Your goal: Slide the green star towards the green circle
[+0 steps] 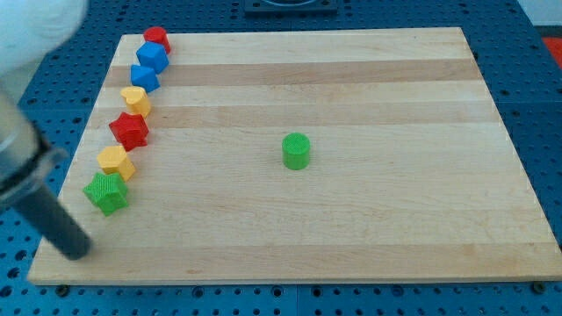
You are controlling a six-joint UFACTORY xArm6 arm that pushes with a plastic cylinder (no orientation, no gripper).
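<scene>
Green star (106, 192) is seen at the bottom of a row of blocks by the board's left edge. My tip (77, 249) is slanted down from the view's left, just below-left of the star, touching nothing. The green circle (297, 150) is placed well apart, toward the middle of the wooden board (351, 228).

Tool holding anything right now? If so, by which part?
Nothing held. My tip rests on the board toward the view's bottom left, below and left of the green star, apart from it. The green circle sits untouched mid-board.
</scene>
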